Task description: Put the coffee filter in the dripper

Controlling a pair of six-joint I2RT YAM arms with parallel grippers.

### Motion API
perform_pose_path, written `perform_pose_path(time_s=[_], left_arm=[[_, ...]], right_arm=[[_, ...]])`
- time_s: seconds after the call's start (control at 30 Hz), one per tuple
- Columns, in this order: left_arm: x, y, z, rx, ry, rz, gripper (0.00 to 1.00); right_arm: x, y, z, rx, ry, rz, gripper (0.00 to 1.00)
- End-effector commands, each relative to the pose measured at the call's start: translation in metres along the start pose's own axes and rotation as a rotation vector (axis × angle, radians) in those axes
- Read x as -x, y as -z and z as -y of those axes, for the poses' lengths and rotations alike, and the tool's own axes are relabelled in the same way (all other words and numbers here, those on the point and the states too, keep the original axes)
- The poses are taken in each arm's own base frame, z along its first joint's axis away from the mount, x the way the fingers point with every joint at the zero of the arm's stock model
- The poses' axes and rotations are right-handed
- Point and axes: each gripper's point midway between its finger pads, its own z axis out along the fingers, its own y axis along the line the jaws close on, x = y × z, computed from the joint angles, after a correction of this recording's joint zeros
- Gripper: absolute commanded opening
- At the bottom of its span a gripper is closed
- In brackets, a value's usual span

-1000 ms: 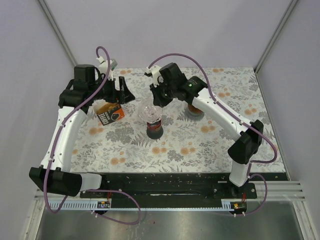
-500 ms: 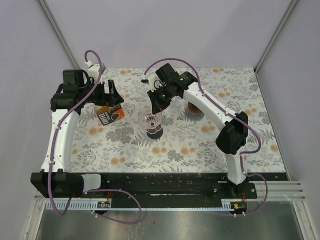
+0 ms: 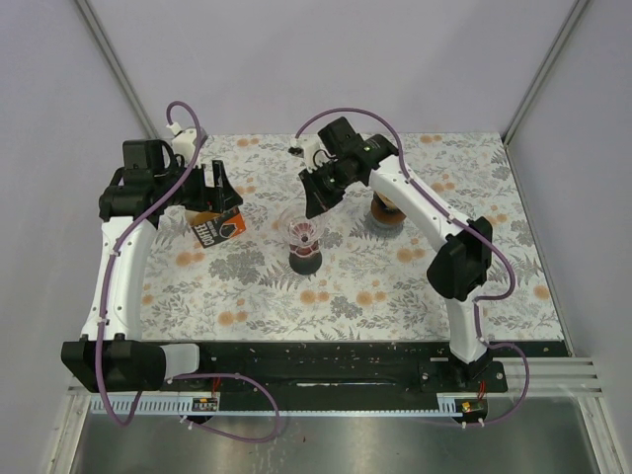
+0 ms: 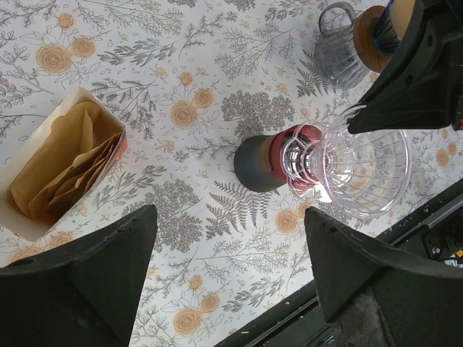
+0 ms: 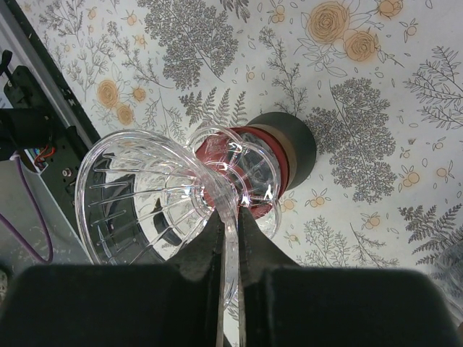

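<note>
The clear glass dripper [image 3: 303,233] sits on a dark cup with a red rim [image 3: 304,260] at mid table. My right gripper [image 3: 317,203] is shut on the dripper's rim wall, seen close in the right wrist view [image 5: 230,230], with the dripper [image 5: 145,195] and the cup [image 5: 286,148] just beyond it. The brown paper filters [image 4: 61,163] lie in an open carton [image 3: 217,226] at the left. My left gripper [image 3: 211,188] hovers over the carton, open and empty [image 4: 228,289]. The dripper [image 4: 362,170] has no filter in it.
A glass server with a wooden collar [image 3: 385,211] stands right of the dripper, behind my right arm; it also shows in the left wrist view [image 4: 340,47]. The black mounting rail [image 3: 336,370] runs along the near edge of the floral table.
My left arm has swung left and slightly to the front, its gripper staying over the carton. My right gripper has turned and shifted slightly with the dripper, still shut on it.
</note>
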Motion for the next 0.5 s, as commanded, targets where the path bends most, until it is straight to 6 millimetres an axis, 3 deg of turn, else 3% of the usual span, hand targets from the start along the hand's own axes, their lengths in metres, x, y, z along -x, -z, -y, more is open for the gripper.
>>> perform_pose_path(time_s=[0.0, 0.47], left_arm=[[0.009, 0.006, 0.004, -0.018, -0.045, 0.051, 0.86], [0.007, 0.003, 0.003, -0.027, -0.035, 0.044, 0.87]], right_arm=[[0.019, 0.0, 0.008, 0.01, 0.02, 0.058, 0.0], [0.032, -0.001, 0.021, 0.036, -0.017, 0.103, 0.0]])
